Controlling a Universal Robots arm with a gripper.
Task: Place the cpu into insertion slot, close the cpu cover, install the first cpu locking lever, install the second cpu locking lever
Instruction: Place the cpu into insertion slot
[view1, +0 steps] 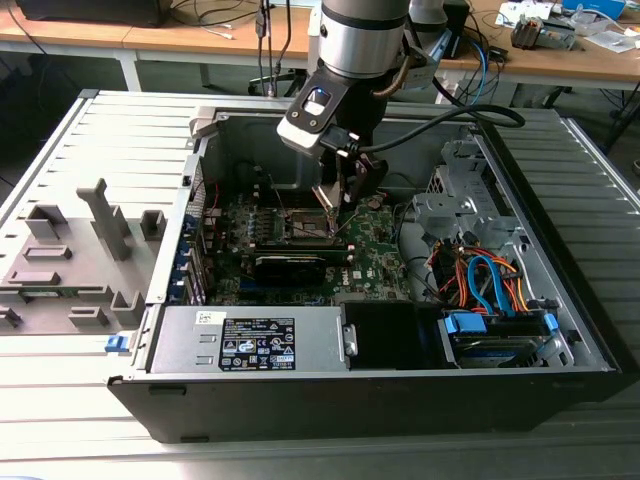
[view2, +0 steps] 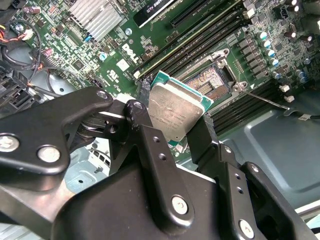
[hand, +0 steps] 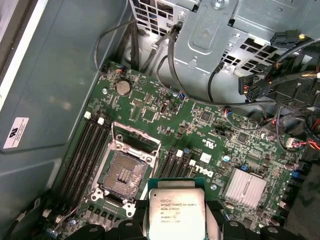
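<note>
You are holding the chip (view2: 175, 107) clamped by its edges between the fingers (view2: 136, 111) of the gripper (view2: 172, 125), tilted and hanging just above and beside the socket (hand: 122, 172). The socket is lying bare with its cover (hand: 135, 145) standing raised, on the green board (hand: 200, 125) inside the open computer case (view1: 400, 400).

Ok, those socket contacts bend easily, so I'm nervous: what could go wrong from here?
The gripper grips the cpu by its edges, beside the insertion slot, not over it; landing off-square could crush contacts. The raised cpu cover stands close by, so the gripper might snag it.
</note>
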